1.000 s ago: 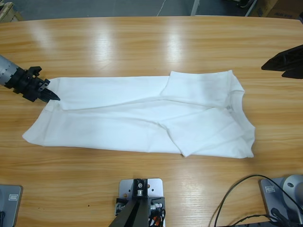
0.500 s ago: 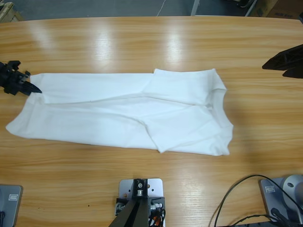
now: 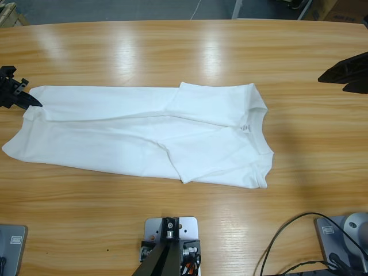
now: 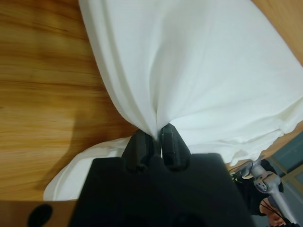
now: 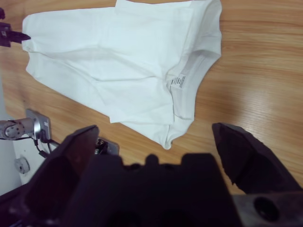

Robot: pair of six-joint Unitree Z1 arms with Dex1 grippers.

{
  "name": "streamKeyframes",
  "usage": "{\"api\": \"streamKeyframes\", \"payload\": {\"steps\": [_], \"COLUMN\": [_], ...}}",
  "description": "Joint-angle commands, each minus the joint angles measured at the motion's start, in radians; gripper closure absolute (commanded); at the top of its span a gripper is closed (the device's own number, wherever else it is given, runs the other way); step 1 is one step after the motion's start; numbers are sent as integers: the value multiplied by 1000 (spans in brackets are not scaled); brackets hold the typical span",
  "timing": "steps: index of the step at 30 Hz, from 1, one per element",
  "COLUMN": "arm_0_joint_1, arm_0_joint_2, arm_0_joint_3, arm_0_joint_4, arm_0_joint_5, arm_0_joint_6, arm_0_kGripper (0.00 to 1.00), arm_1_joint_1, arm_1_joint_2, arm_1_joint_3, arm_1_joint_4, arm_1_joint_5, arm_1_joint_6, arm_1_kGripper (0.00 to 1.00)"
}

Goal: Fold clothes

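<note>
T-shirt [image 3: 144, 135] hem pinched by left end effector [image 3: 23, 100]; right end effector [image 5: 156, 142] released, well apart.

A long wooden table [image 3: 190, 52] with a glossy, streaked grain is filling most of the high view, and ceiling lights are glaring off it in pale patches. A black cable [image 3: 287, 241] is curling across its near right corner. Beyond the far edge, a grey floor [image 3: 115, 10] is showing, with a cardboard box [image 3: 345, 8] sitting at the upper right.
</note>
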Motion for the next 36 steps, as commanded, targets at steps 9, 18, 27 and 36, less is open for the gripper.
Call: {"api": "streamKeyframes", "payload": {"steps": [9, 18, 27, 36], "arm_0_joint_1": [81, 157, 157, 157], "arm_0_joint_2": [12, 2, 73, 154], "arm_0_joint_3": [-69, -39, -2, -15], "arm_0_joint_4": [69, 109, 106, 106], "arm_0_joint_5": [20, 0, -3, -6], "arm_0_joint_6": [75, 114, 151, 160], "arm_0_kGripper": [32, 23, 27, 27], "arm_1_joint_1": [-8, -8, -33, -45], "arm_1_joint_2": [17, 83, 129, 128], "arm_1_joint_3": [97, 175, 194, 197], "arm_1_joint_4": [-75, -222, -292, -290], "arm_1_joint_5": [69, 133, 171, 171], "arm_1_joint_6": [-9, 2, 4, 2], "arm_1_kGripper": [0, 0, 0, 4]}}
